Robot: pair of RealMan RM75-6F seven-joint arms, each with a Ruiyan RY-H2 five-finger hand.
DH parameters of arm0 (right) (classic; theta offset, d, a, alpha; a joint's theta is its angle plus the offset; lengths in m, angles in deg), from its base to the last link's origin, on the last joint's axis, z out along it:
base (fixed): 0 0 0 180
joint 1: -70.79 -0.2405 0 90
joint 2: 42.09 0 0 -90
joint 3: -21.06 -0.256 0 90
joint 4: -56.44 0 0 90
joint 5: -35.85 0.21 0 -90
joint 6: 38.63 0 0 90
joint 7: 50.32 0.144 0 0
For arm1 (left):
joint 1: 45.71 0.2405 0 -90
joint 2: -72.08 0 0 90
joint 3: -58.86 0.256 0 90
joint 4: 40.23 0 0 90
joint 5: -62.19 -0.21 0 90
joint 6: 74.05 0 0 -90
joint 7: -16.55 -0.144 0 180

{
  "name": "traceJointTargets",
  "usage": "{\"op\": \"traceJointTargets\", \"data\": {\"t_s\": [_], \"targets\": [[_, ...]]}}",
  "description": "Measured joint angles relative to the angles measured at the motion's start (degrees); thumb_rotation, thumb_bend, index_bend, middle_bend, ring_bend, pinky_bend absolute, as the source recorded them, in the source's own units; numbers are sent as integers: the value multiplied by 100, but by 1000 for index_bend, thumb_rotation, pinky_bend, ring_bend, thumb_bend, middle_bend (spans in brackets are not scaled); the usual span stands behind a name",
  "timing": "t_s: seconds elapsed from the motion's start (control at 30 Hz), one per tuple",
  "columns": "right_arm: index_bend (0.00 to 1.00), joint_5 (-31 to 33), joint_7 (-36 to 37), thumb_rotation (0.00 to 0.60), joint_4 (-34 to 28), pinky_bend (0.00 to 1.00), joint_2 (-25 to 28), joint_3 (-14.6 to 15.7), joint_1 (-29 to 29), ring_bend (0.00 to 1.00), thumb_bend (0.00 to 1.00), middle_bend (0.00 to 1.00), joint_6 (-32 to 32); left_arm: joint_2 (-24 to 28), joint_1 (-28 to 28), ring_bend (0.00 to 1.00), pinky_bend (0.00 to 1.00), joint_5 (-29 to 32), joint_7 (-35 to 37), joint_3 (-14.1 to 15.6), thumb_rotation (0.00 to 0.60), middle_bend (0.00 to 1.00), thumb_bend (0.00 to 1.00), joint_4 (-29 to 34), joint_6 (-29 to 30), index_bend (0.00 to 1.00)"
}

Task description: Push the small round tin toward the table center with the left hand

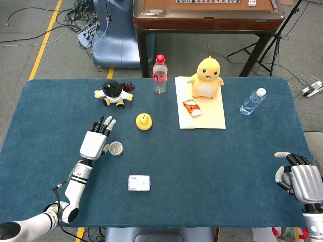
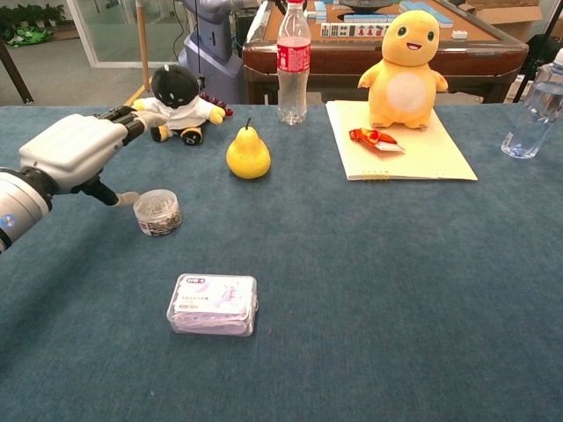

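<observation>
The left hand (image 1: pixel 95 143) was flat and open just above the blue table (image 1: pixel 212 161), with its fingers straight and pointing to about 1 o'clock. It held nothing. Its thumb side was right against the small round tin (image 1: pixel 116 148), at the tin's 9 o'clock side. In the chest view the left hand (image 2: pixel 75 151) stood just over the small round tin (image 2: pixel 158 212), and the thumb reached down beside it.

The tin sat left of the table's middle. It was see-through and full of little silver bits. A yellow pear (image 1: pixel 144 121) stood near it at about 1 o'clock. A small clear box (image 1: pixel 139 183) lay at about 5 o'clock from the tin. A little black and white plush toy (image 1: pixel 113 94) sat at 12 o'clock, far back on the table.

A red-label bottle (image 1: pixel 160 74) stood at the back edge. Beside it a yellow plush duck (image 1: pixel 205 77) sat on a pale yellow paper (image 1: pixel 209 115), with a red snack packet (image 1: pixel 192 107) in front of it. A clear water bottle (image 1: pixel 252 101) stood far to the right.

The right hand (image 1: pixel 299 180) rested at the table's right edge, low down. Its fingers were curled in and it held nothing.
</observation>
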Motion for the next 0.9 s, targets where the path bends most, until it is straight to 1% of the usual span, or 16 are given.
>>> {"op": "traceJointTargets", "data": {"t_s": [0.33,0.7,0.8,0.9], "targets": [[523,12,23,600,-4,359,15,-9,-6,297,325,339,-6,-88,-81,0,156,-81,-303,78,600,0,0,622,10,0],[523,-17,82,600,-9,359,50,-4,1,296,325,339,20,-379,-228,0,156,5,-777,66,600,0,0,940,-129,0],[524,-16,97,600,-12,359,58,-7,3,296,325,339,25,-367,-216,0,156,10,-876,71,600,0,0,1040,-93,0],[523,-18,112,600,-16,359,68,-10,8,297,325,339,41,-250,-148,0,156,2,-959,88,600,0,0,1222,14,0]]}}
